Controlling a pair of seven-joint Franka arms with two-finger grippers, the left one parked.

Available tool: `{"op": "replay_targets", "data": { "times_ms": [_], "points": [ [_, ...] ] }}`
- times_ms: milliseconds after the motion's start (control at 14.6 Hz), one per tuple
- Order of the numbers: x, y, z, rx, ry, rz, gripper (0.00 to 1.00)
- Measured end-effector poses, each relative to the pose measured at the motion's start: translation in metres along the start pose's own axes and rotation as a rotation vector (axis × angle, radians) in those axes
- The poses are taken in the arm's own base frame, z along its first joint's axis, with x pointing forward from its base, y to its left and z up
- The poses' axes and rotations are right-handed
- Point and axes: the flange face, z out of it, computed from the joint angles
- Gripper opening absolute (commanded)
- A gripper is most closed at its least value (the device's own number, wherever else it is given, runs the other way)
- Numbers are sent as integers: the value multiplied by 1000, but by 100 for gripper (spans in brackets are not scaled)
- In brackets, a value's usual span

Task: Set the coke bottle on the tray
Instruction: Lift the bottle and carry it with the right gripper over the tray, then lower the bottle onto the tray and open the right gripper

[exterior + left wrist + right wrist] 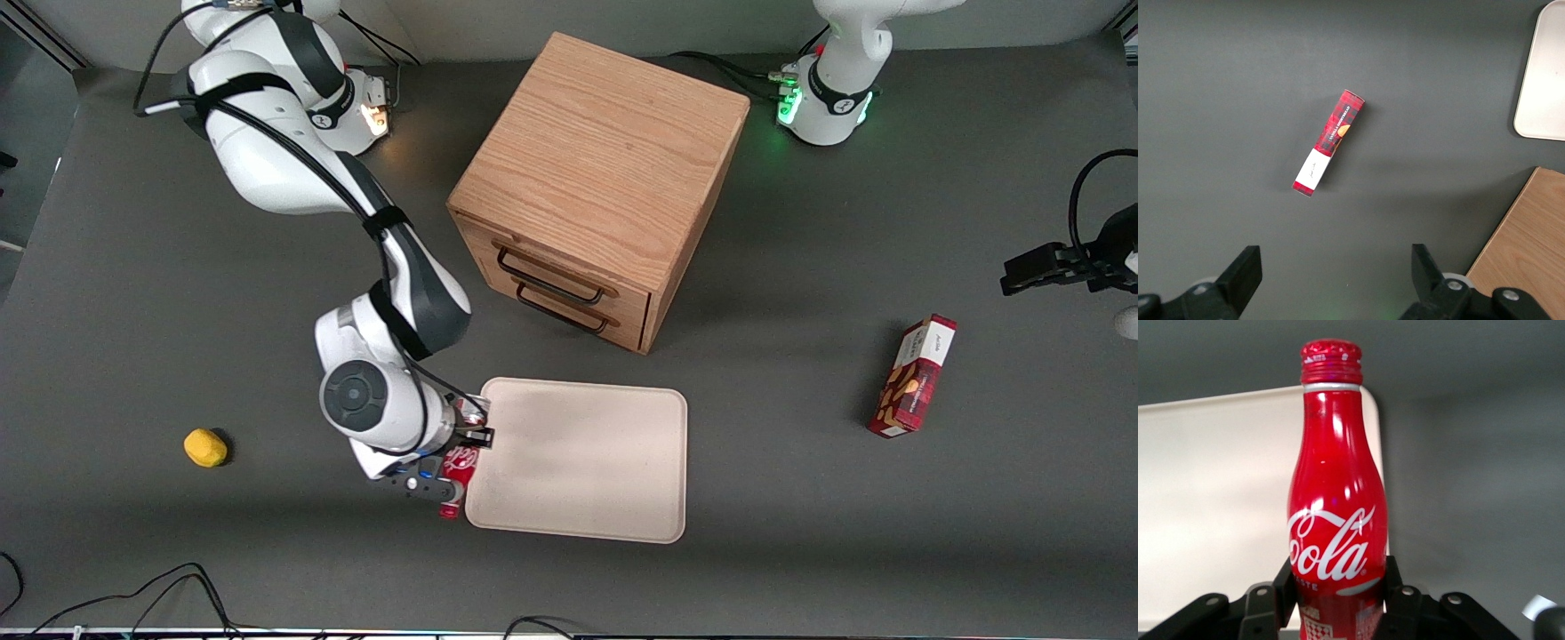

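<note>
My right gripper is shut on the coke bottle, a slim red contour bottle with white script. In the right wrist view the bottle fills the middle, with one black finger pressed on each side of its lower body. It is held lying roughly level at the edge of the cream tray that faces the working arm's end of the table. Its red cap points toward the front camera. The tray's pale surface lies under and beside the bottle.
A wooden two-drawer cabinet stands farther from the camera than the tray. A red snack box lies toward the parked arm's end and shows in the left wrist view. A small yellow object lies toward the working arm's end.
</note>
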Motion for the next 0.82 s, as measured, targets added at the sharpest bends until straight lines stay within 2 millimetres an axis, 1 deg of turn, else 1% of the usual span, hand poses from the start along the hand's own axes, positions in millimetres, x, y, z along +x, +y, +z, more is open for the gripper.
{"op": "replay_targets", "data": {
  "times_ms": [137,273,478,683,820],
  "points": [
    [-1,-5,24,2,14,-6,0],
    [-2,-5,45,-8,15,-9,0],
    [-3,-4,63,-19,7,-24,0],
    [-10,-10,77,-30,-7,-56,0],
    [-13,-12,81,-33,-9,-62,34]
  ]
}}
